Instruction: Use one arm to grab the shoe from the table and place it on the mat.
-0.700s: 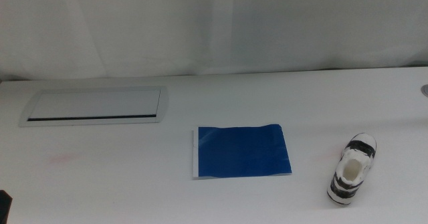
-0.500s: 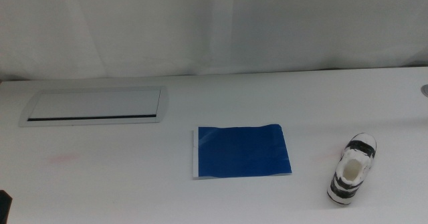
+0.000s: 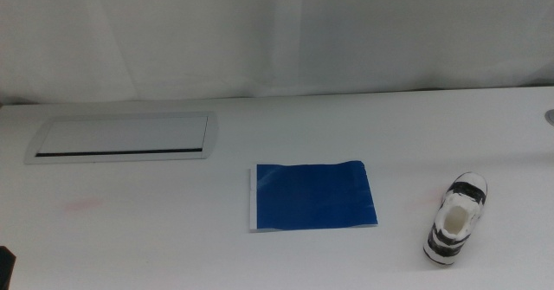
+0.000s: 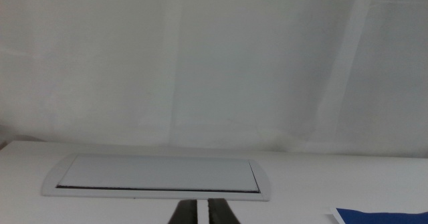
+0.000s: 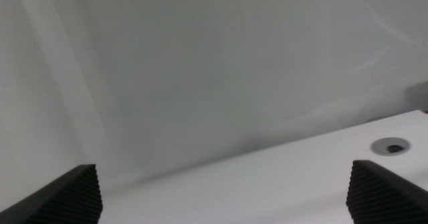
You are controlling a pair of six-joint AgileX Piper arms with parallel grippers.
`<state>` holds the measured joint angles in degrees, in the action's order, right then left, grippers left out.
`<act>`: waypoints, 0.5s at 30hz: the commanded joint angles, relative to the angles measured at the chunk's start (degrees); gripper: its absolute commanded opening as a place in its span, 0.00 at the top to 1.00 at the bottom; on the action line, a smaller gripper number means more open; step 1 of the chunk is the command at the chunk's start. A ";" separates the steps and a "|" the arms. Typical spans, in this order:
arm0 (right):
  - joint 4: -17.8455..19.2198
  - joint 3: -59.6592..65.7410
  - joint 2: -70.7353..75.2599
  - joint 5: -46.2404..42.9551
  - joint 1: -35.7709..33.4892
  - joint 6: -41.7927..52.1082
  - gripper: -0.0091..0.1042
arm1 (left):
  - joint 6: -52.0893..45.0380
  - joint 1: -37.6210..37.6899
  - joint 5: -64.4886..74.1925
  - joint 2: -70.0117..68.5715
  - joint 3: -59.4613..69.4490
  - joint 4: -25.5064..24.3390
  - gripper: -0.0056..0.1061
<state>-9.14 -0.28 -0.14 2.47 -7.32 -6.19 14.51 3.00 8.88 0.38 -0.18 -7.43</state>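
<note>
The shoe, a small white sneaker with black stripes, lies on the table at the front right, its opening facing up. The deep-blue mat lies flat at the table's middle, a hand's width left of the shoe, and a corner of the mat shows in the left wrist view. My left gripper is shut with only a thin slit between its jaws, and it holds nothing. My right gripper stands wide open and empty. Neither arm is near the shoe. Only a dark sliver of the left gripper shows in the middle view.
A grey-framed white panel is set into the table at the back left, and the same panel lies ahead of the left gripper. A faint pink smudge marks the front left. A round grey grommet sits near the right edge.
</note>
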 commanded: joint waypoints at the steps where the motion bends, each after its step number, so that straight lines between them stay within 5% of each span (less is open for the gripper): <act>1: -3.82 2.10 2.00 -2.47 -0.04 -0.08 0.01 | 0.06 -0.12 -0.77 -2.30 2.28 0.35 0.98; 9: -5.74 -4.42 -0.64 4.85 -0.04 -0.48 0.01 | 0.06 -0.12 -0.77 -2.30 2.28 0.35 0.98; 15: -3.39 -16.17 -10.24 18.54 -0.04 -0.28 0.01 | 0.06 -0.12 -0.77 -2.30 2.28 0.35 0.98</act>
<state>-14.17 -12.79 -7.01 16.01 -7.32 -6.59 14.51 3.00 8.88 0.38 -0.18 -7.43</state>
